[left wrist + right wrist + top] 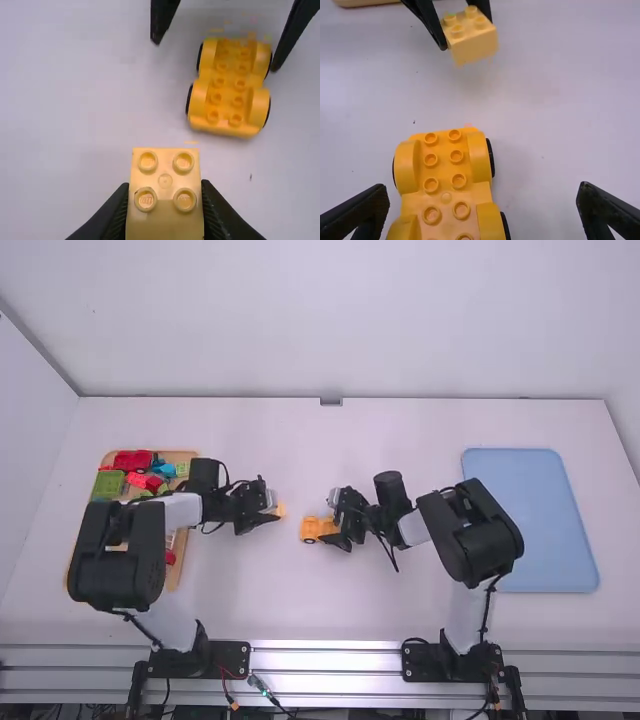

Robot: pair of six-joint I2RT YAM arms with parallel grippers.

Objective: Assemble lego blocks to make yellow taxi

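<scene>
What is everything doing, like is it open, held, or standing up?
Left gripper: shut on the yellow block
Yellow block: held, studs bare
Right gripper: open
Yellow car base: upright, studs bare
Tan tray: holding colorful blocks
Blue tray: lying flat

Left gripper (pixel 272 510) holding yellow block (pixel 281 509), right gripper (pixel 331 519) at yellow car base (pixel 312 529), brick tray (pixel 182 558), blue tray (pixel 548 530)
</scene>
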